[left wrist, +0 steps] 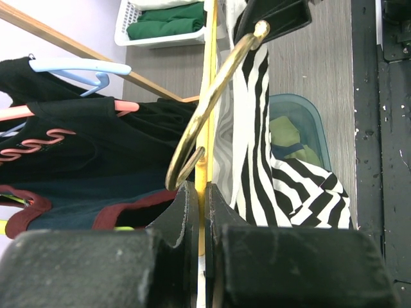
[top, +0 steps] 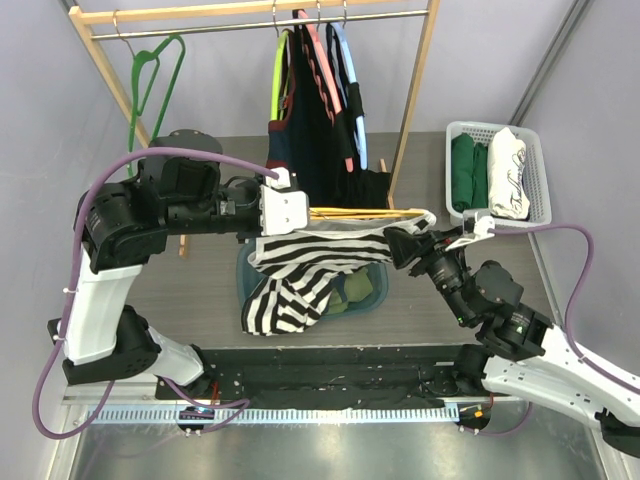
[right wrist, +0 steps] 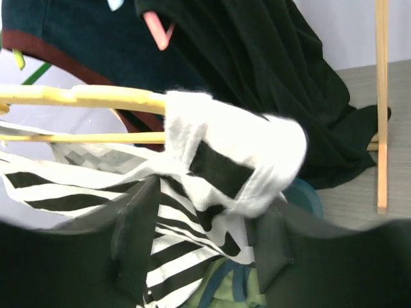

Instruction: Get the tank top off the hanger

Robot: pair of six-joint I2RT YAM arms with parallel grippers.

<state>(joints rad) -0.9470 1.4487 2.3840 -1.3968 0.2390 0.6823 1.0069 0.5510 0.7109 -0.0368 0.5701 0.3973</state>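
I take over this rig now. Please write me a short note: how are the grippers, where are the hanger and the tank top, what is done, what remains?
Left gripper: shut on the wooden hanger near its hook, holding it above the table.
Right gripper: open at the hanger's right end, bunched strap between its fingers.
Striped tank top: hangs from the hanger, over the teal bin.
Done: hanger is off the rack.
Left: pull the tank top off the hanger.
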